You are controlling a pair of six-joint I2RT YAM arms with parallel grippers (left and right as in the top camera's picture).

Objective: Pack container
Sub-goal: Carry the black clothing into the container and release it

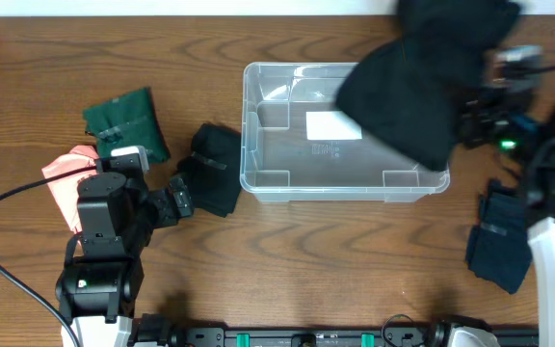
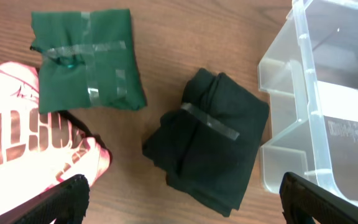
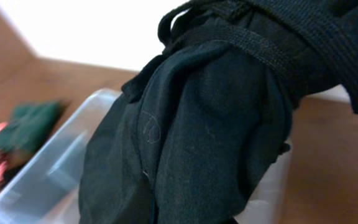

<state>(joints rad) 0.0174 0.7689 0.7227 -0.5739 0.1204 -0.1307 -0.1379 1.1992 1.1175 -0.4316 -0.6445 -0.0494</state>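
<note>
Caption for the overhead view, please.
Black garment held above the clear container; left gripper open beside a folded black bundle.

taped green bundle, black bundle, clear container

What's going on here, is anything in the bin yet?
The right arm holds a black garment up over the right end of the clear container; no clothes show inside it. The left fingers are open over a taped black bundle lying left of the container. A green bundle and a pink bundle lie further left, and a dark bundle sits by the right arm.
</note>
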